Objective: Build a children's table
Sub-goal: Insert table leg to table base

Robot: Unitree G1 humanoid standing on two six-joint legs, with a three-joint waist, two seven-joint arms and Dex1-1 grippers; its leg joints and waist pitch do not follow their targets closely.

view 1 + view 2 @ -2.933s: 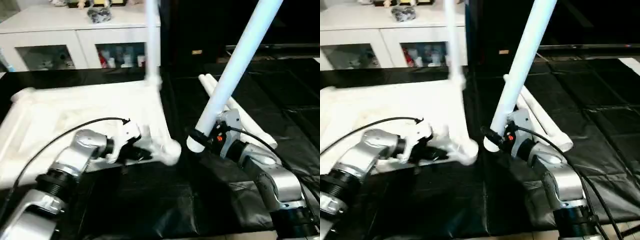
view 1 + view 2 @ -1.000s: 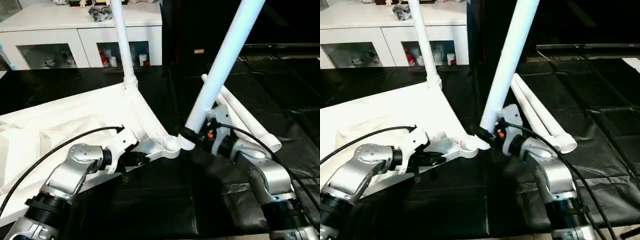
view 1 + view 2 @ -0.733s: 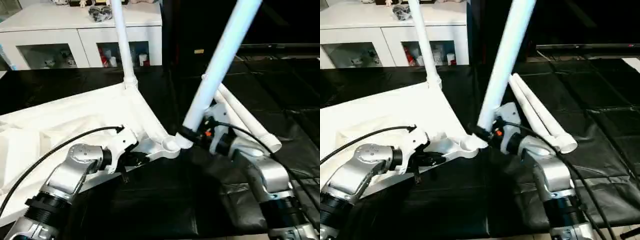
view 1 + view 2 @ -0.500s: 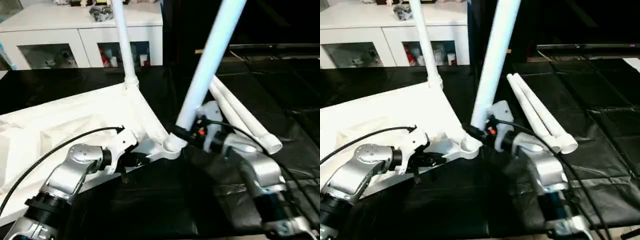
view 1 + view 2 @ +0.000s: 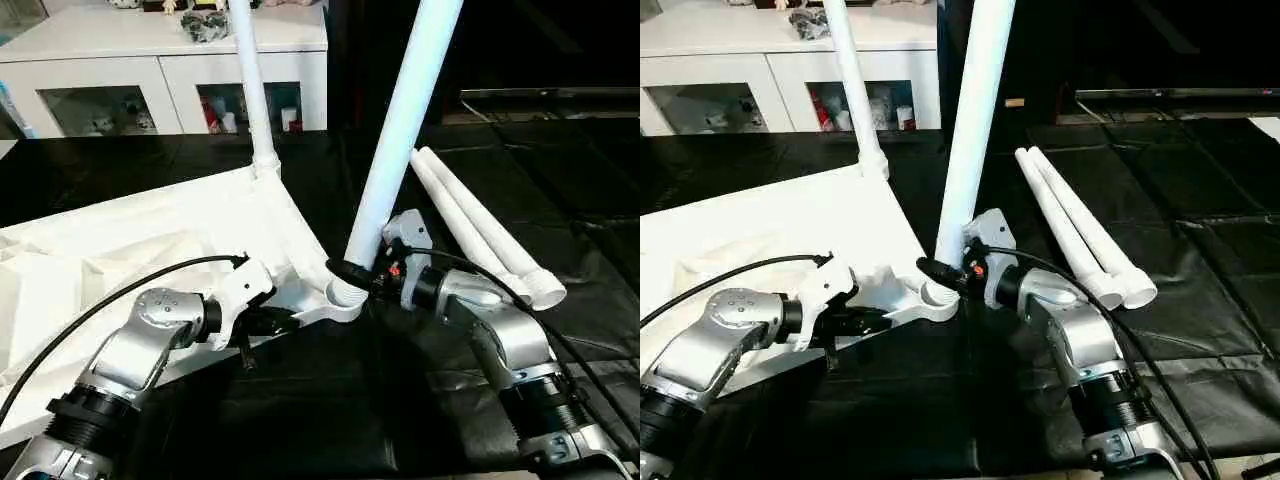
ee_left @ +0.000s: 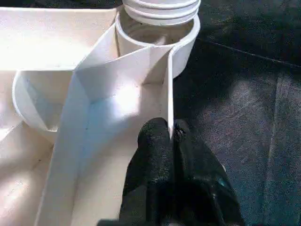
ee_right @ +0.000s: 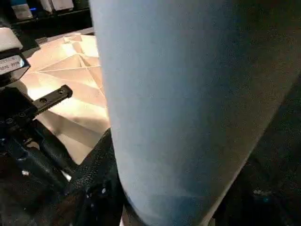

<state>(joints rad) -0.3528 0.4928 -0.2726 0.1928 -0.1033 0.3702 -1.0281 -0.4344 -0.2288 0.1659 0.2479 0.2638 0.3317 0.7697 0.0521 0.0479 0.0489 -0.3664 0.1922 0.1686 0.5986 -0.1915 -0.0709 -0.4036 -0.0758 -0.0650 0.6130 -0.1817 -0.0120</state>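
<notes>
standing nearly upright over the corner socket [image 5: 347, 292] of the upturned white tabletop [image 5: 150, 240], a tapered leg [image 5: 400, 130] is being gripped low down by the right gripper [image 5: 352, 272]. the left gripper [image 6: 170, 141] is pinching shut on the top's edge rib. light, stiff, slick plastic; holding near the base is looking wisest. two spare legs [image 5: 480, 232] are lying beside on black mats [image 5: 300, 400].
</notes>
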